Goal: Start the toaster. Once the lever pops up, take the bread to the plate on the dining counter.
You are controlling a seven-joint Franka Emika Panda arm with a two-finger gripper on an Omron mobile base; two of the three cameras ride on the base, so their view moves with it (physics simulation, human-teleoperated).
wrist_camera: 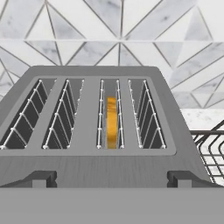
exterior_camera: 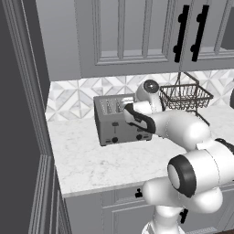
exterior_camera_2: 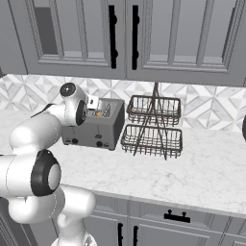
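Grey metal made up the toaster (exterior_camera: 119,119), which sat on the marble worktop (exterior_camera: 105,160) close to the tiled wall (exterior_camera: 73,98). It had four long slots on top. Two small dark levers and round knobs were on its front, facing the robot. The bread (wrist_camera: 111,122) stood on its edge inside the third slot from the left in the hand view, so its orange-brown crust showed between the thin wires. From the right base view, a tiny bit of orange (exterior_camera_2: 97,114) peeked out of the top of the toaster. The gripper (exterior_camera_2: 92,102) was up above the toaster, over its top near the slots, and it looked down at them. The bread was just below and a little in front of the gripper, and they were not touching. The gripper held nothing. Its fingers were wide apart. In the hand view, the gripper's two fingers (wrist_camera: 39,178) sat low in the picture, one on each side. A dark wire basket rack (exterior_camera_2: 153,126) with two shelves stood on the worktop just beside the toaster, on its right. Grey cupboard doors (exterior_camera_2: 81,33) with black handles hung above the worktop. Grey drawers (exterior_camera: 123,196) were under the worktop.
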